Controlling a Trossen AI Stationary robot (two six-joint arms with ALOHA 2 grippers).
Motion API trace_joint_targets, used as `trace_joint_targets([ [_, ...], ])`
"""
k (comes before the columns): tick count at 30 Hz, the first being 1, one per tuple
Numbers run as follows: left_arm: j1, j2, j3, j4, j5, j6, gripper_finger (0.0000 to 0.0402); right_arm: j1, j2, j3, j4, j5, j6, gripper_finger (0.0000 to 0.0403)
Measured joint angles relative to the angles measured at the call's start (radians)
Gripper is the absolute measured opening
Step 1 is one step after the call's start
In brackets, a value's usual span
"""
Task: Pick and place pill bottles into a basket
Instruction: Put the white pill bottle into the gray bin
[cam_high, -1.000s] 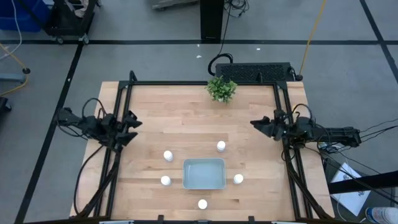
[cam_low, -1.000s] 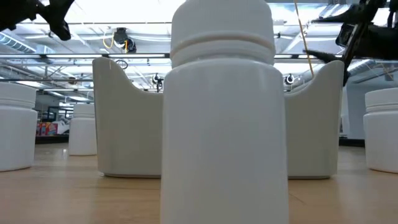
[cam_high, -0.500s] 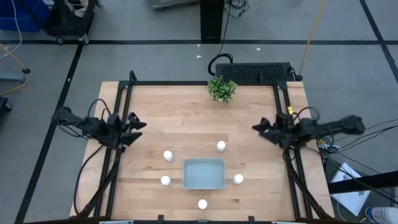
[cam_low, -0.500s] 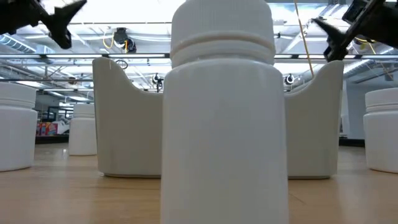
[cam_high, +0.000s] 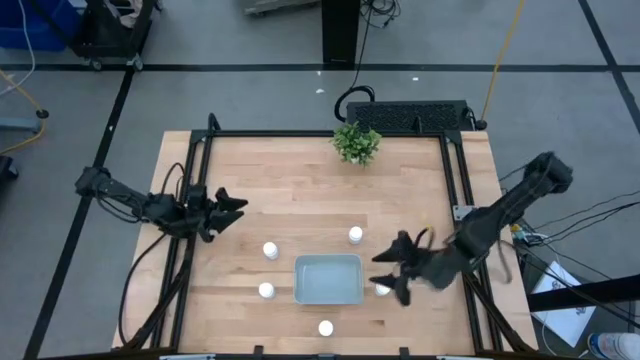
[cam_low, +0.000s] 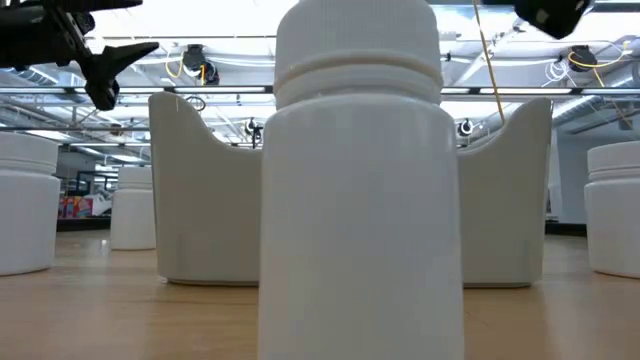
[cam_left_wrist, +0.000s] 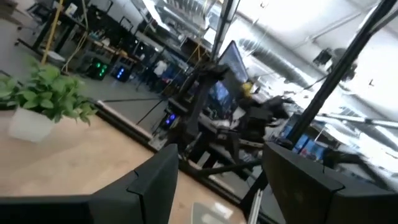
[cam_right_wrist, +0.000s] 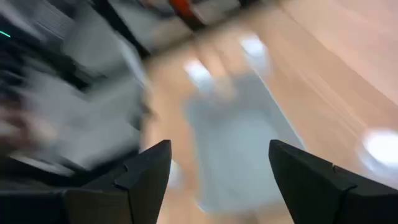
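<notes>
In the low view, the basket (cam_low: 205, 190) is largely hidden behind the nearest pill bottle (cam_low: 360, 180), whose base and cap are cut off by the picture's edges. In the high view, the bottle right of the basket (cam_high: 383, 288) is partly covered by the right gripper (cam_high: 397, 272). The right wrist view is smeared; only the fingers (cam_right_wrist: 146, 180) are sharply seen.

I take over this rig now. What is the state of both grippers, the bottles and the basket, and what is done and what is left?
Left gripper: open, empty, above the table's left part, away from the bottles.
Right gripper: open, empty, high beside the basket's right side, close to the right bottle.
Basket: near the front middle, nothing inside.
Other bottles stand around it: upper left, left, front, upper right.
Done: no bottle placed.
Left: all five bottles; the right one seems the likely first pick.
</notes>
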Motion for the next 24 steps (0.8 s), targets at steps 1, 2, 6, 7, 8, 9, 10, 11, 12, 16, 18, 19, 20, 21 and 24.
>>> trace_joint_targets([
  [1,0.000,0.005,0.000,-0.001,0.010,-0.006,0.0241,0.003,0.054,0.080,-0.113,-0.004,0.045,0.0263],
  [2,0.000,0.011,0.000,0.000,0.020,-0.014,0.0241,0.004,0.103,0.150,-0.211,-0.010,0.089,0.0263],
  [6,0.000,0.033,0.000,-0.003,0.050,-0.034,0.0241,-0.021,0.269,0.362,-0.528,-0.141,0.207,0.0263],
  [7,0.000,0.038,0.000,-0.003,0.053,-0.050,0.0241,-0.028,0.300,0.389,-0.583,-0.184,0.223,0.0263],
  [8,0.000,0.040,0.000,-0.006,0.053,-0.063,0.0241,-0.035,0.325,0.405,-0.626,-0.229,0.237,0.0263],
  [9,0.000,0.040,0.000,-0.006,0.053,-0.071,0.0241,-0.041,0.344,0.414,-0.653,-0.263,0.251,0.0263],
  [10,0.000,0.040,0.000,-0.003,0.053,-0.072,0.0241,-0.047,0.354,0.416,-0.668,-0.292,0.267,0.0263],
  [11,0.000,0.039,0.000,0.003,0.052,-0.070,0.0241,-0.050,0.360,0.416,-0.686,-0.319,0.286,0.0263],
  [12,0.000,0.039,0.000,0.009,0.051,-0.063,0.0241,-0.053,0.367,0.417,-0.695,-0.337,0.299,0.0263],
  [16,0.000,0.039,0.000,0.061,0.049,-0.036,0.0241,-0.062,0.382,0.417,-0.705,-0.345,0.313,0.0263],
  [18,0.000,0.040,0.000,0.070,0.048,-0.025,0.0241,-0.062,0.384,0.416,-0.706,-0.344,0.327,0.0263],
  [19,0.000,0.040,0.000,0.075,0.050,-0.022,0.0241,-0.061,0.386,0.410,-0.702,-0.346,0.336,0.0263],
  [20,0.000,0.039,0.000,0.078,0.052,-0.020,0.0241,-0.061,0.387,0.399,-0.695,-0.352,0.340,0.0263],
  [21,0.000,0.039,0.000,0.077,0.052,-0.018,0.0241,-0.061,0.388,0.386,-0.686,-0.362,0.342,0.0263],
  [24,0.000,0.039,0.000,0.076,0.052,-0.017,0.0241,-0.060,0.389,0.352,-0.680,-0.370,0.348,0.0263],
])
